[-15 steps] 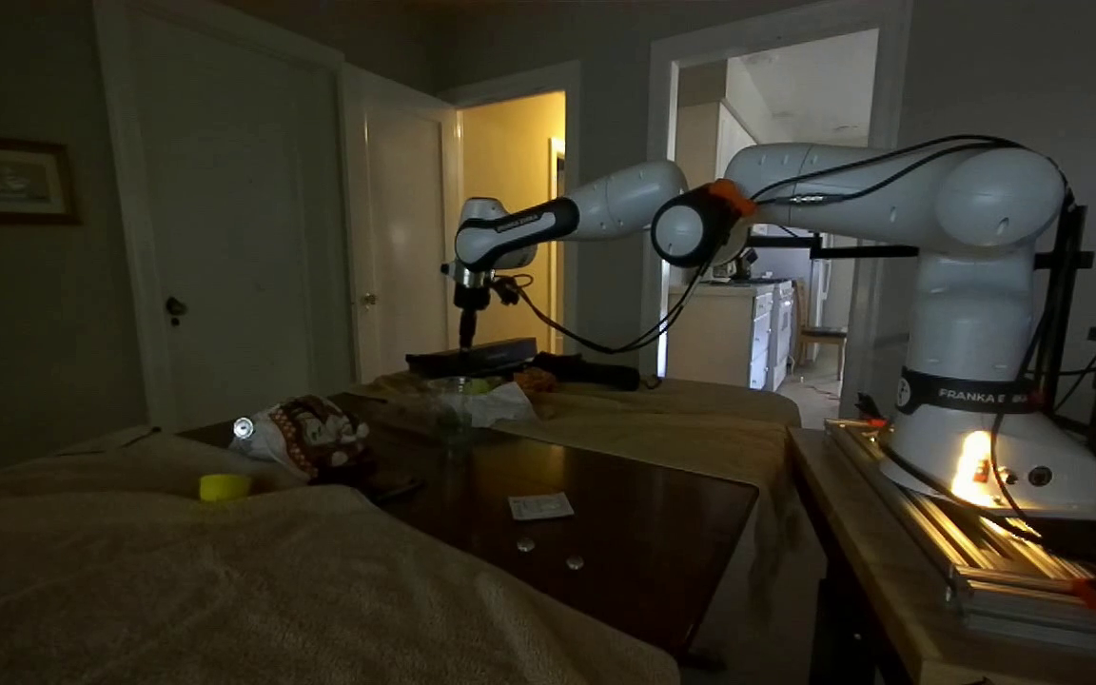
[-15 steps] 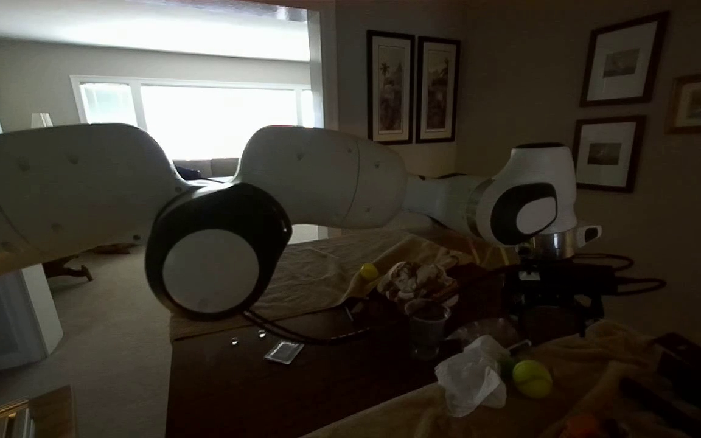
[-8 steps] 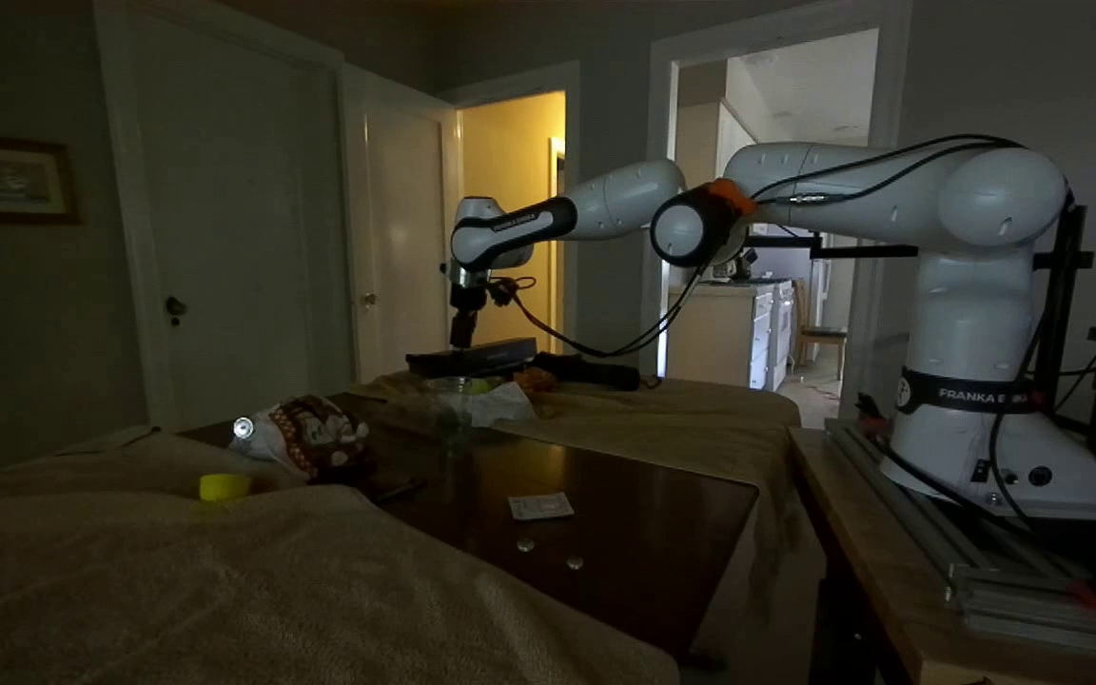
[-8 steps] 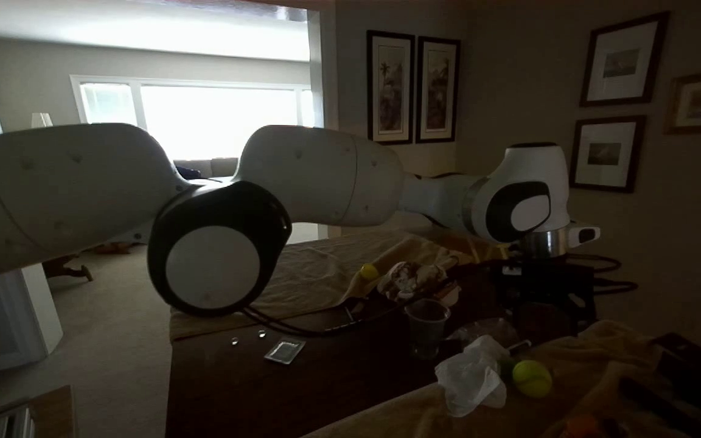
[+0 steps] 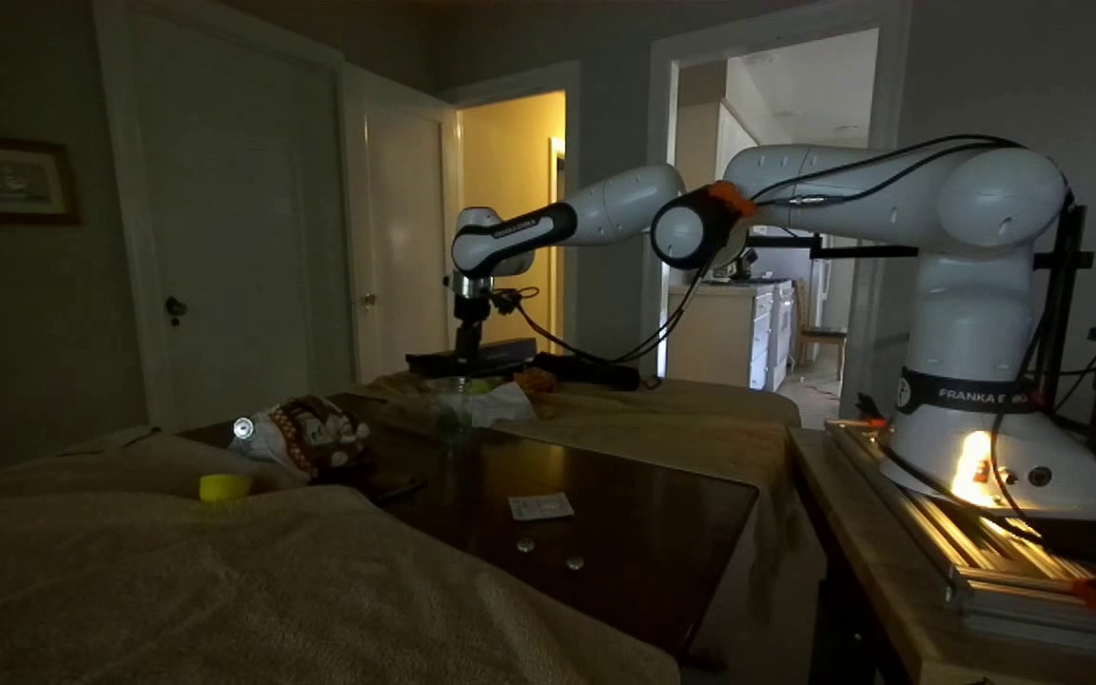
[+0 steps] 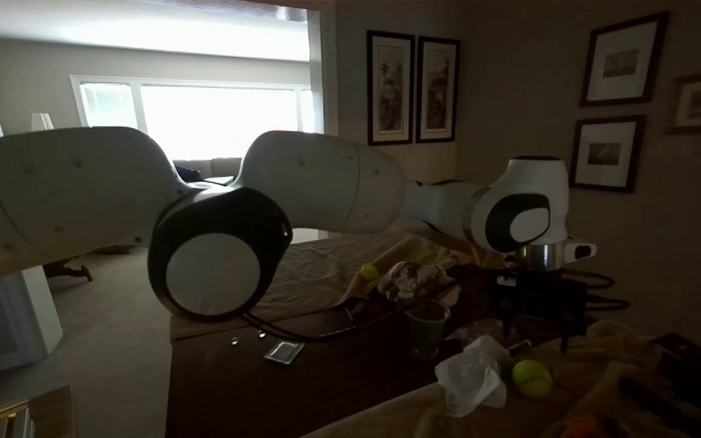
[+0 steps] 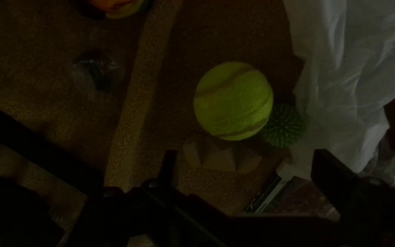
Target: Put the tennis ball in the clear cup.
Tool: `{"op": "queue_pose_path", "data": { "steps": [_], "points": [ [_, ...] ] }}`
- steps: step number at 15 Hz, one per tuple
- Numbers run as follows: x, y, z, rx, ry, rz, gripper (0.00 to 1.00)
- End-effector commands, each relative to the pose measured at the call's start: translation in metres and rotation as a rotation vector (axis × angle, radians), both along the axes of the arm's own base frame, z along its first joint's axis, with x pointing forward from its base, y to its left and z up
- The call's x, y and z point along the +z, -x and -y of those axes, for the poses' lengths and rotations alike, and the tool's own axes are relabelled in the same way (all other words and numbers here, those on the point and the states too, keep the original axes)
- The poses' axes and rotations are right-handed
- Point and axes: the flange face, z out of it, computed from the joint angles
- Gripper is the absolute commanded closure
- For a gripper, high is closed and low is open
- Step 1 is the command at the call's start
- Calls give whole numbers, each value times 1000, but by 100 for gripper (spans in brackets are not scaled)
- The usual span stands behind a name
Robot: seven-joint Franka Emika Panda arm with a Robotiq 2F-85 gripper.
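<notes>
My tool hangs released, fingers spread wide, pointing down over the tan cloth. Tennis ball is on that cloth, just ahead of the fingers in the wrist view, apart from them; in an exterior view it shows below the tool. Green spiky ball sits right beside it; I can't tell if they touch. Clear cup stands upright on the desk, off to one side of the tool; crumpled white sheet lies between it and the tennis ball. Faceted piece, dim, lies between the tennis ball and the fingers in my wrist view. Farther from the tool than the cup I've got a patterned bag and a squat yellow object, in both exterior views. Flat packet on the desk, well off from the tool too.
</notes>
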Motion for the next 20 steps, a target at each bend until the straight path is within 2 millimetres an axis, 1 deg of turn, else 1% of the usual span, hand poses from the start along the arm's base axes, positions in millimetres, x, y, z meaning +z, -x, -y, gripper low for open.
{"op": "queue_pose_path", "data": {
  "steps": [1, 8, 12, 14, 18, 20],
  "points": [
    [-4, 5, 3, -60, -31, -26, 0],
    [-11, 12, 12, -240, -16, -55, 0],
    [-22, 15, 13, -313, -11, -64, 0],
    [-29, 16, 15, -320, -16, -68, 0],
    [-42, 16, 16, -265, -14, -58, 0],
    [-45, 16, 16, -253, -4, -56, 0]
  ]
}}
